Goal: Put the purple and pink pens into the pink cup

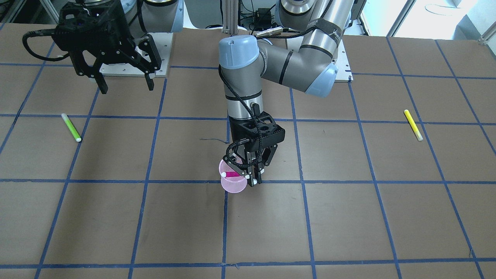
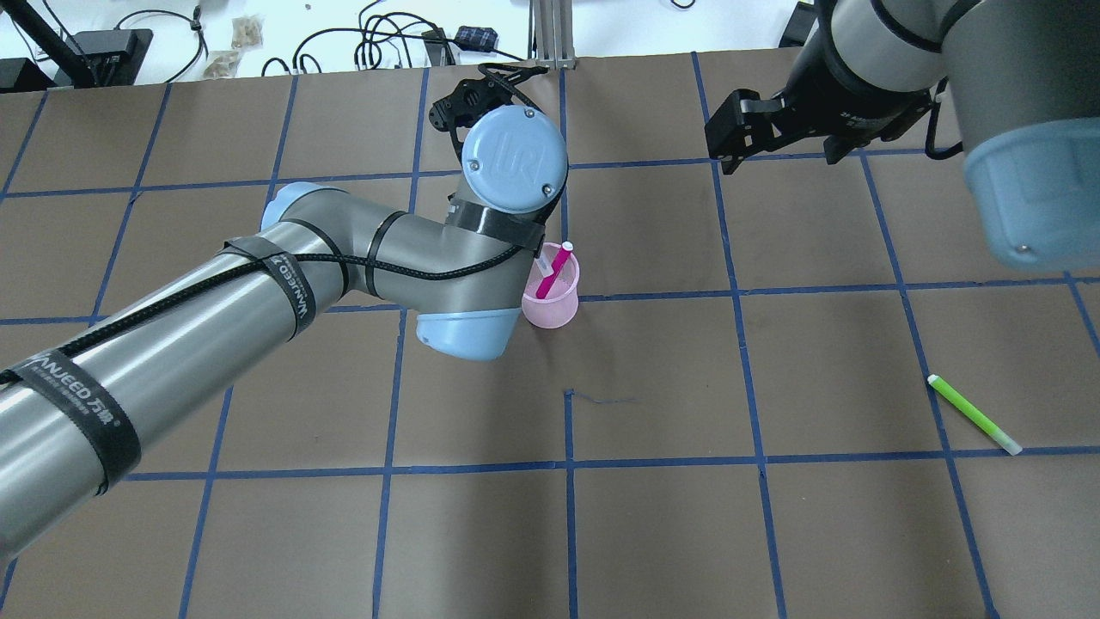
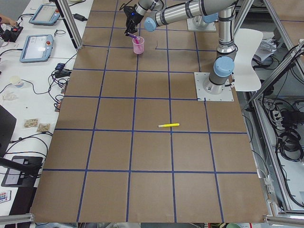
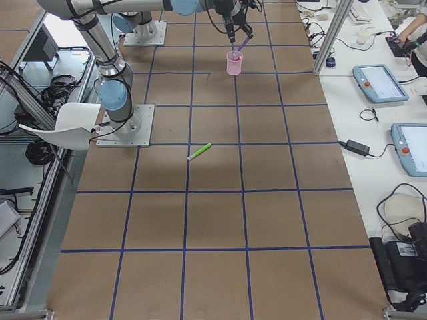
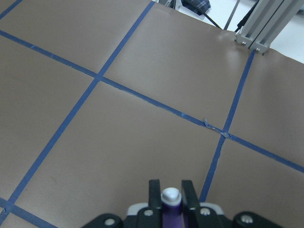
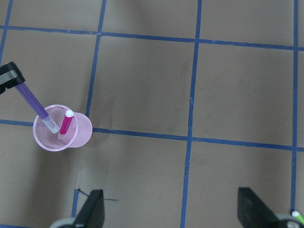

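Observation:
The pink mesh cup [image 1: 234, 186] stands near the table's middle and also shows in the overhead view [image 2: 554, 305] and the right wrist view [image 6: 80, 130]. The pink pen [image 6: 65, 123] leans inside it. My left gripper [image 1: 254, 180] is right beside the cup and shut on the purple pen [image 5: 171, 209]. The purple pen [image 6: 31, 99] is tilted, with its lower tip inside the cup's rim. My right gripper [image 1: 127, 88] is open and empty, held high near its base, well away from the cup.
A green pen [image 1: 71, 127] lies on the table on my right side. A yellow pen [image 1: 413, 124] lies on my left side. The brown table top has a blue tape grid.

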